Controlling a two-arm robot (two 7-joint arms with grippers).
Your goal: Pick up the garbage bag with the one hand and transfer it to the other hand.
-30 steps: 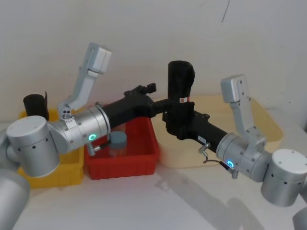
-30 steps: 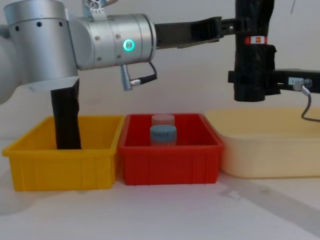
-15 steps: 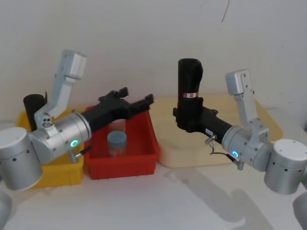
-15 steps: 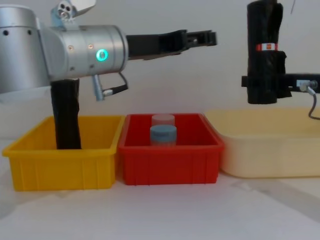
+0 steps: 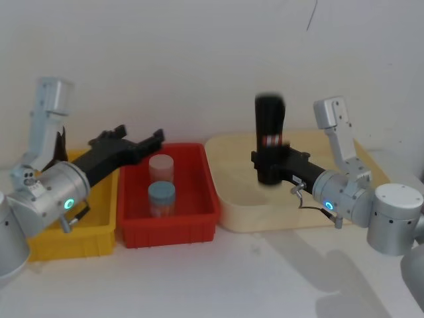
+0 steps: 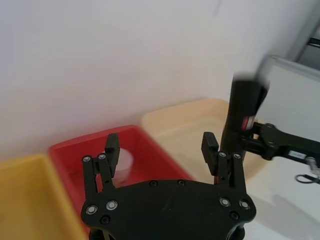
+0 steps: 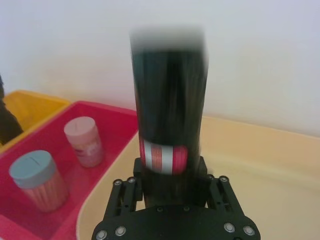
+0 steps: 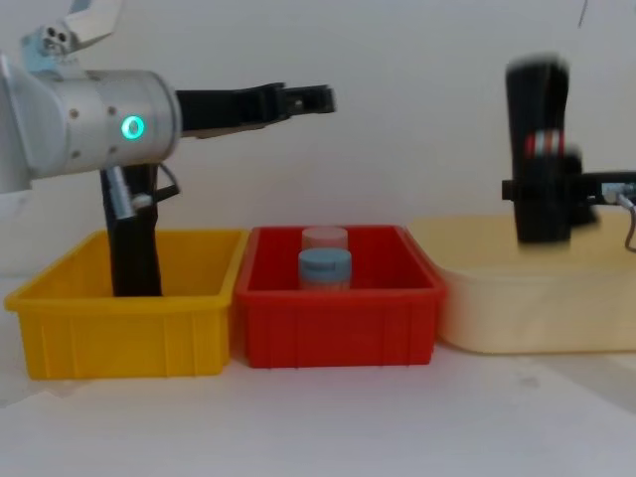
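Observation:
The garbage bag (image 5: 269,136) is a black roll with a red-and-white label band, standing upright above the cream tray (image 5: 232,205). My right gripper (image 5: 268,165), on the blue-ringed arm, is opening and letting go of it. The bag (image 8: 539,149) is motion-blurred in the chest view and fills the middle of the right wrist view (image 7: 170,100). My left gripper (image 5: 140,137), on the green-ringed arm, hangs open and empty above the seam between the yellow and red bins, well left of the bag. In the left wrist view its fingers (image 6: 111,148) are spread wide.
A red bin (image 8: 338,333) holds a blue-lidded jar (image 5: 161,197) and a pink-lidded jar (image 5: 161,170). A yellow bin (image 8: 119,338) on the left holds a plain black roll (image 8: 133,243) standing upright. A white wall rises close behind all three containers.
My left gripper let go of the bag and drew back left, open. My right gripper carried the bag right and lower, over the cream tray.

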